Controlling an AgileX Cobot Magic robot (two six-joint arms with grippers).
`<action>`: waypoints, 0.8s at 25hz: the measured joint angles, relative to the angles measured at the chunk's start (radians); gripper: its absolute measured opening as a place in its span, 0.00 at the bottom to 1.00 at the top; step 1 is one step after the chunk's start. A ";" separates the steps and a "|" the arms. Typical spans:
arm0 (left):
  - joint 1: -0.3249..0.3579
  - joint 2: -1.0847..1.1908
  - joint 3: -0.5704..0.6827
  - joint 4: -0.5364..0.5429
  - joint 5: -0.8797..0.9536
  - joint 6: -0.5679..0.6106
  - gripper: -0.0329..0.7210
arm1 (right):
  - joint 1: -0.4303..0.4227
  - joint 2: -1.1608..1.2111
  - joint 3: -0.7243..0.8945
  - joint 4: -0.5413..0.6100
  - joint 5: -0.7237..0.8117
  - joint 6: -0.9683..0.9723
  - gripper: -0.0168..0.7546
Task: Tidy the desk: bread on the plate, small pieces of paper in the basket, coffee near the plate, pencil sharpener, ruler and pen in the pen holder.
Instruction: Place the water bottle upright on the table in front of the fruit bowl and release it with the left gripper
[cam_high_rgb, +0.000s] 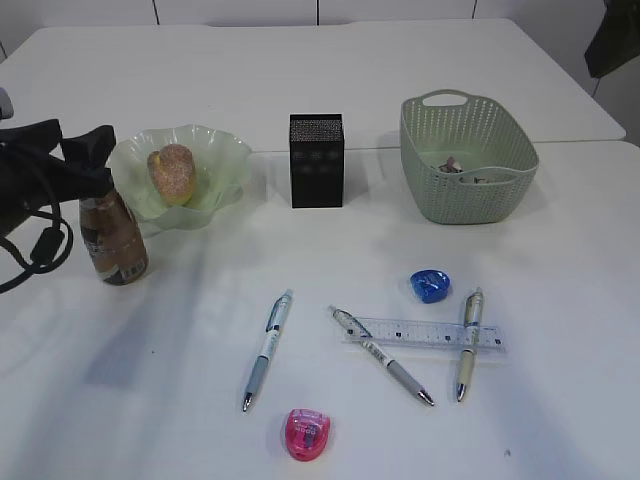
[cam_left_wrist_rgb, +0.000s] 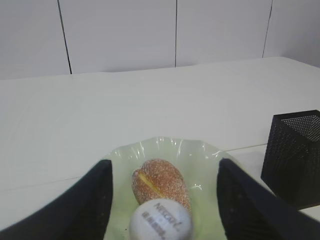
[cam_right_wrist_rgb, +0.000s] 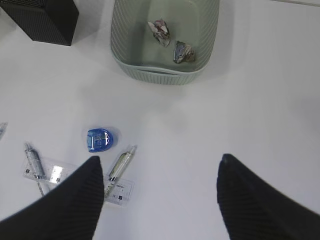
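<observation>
The left gripper (cam_left_wrist_rgb: 161, 200) is straddling the coffee bottle (cam_high_rgb: 112, 240) at its white cap (cam_left_wrist_rgb: 161, 220), fingers (cam_left_wrist_rgb: 87, 205) standing either side; whether they are pressing the cap or just apart from it cannot be told. Just beyond this claw the bread (cam_left_wrist_rgb: 160, 182) is lying on the green ruffled plate (cam_left_wrist_rgb: 200, 155), with the black mesh pen holder (cam_left_wrist_rgb: 295, 155) off to its right. The right gripper (cam_right_wrist_rgb: 160, 200) is hovering released, gripping nothing, above bare desk (cam_right_wrist_rgb: 200, 135). Ahead of it the basket (cam_right_wrist_rgb: 165, 72) is holding two paper scraps (cam_right_wrist_rgb: 172, 42); to its left are lying the blue pencil sharpener (cam_right_wrist_rgb: 99, 139), a pen (cam_right_wrist_rgb: 119, 165) and the clear ruler (cam_right_wrist_rgb: 120, 190).
</observation>
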 joint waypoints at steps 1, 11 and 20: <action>0.000 -0.017 0.000 0.007 0.017 0.000 0.66 | 0.000 0.000 0.000 0.000 0.000 0.000 0.74; 0.000 -0.287 0.002 0.016 0.288 0.000 0.66 | 0.000 0.000 0.000 0.000 0.032 0.000 0.74; 0.000 -0.653 0.008 0.018 0.666 0.000 0.66 | 0.000 0.000 0.000 0.015 0.129 0.000 0.74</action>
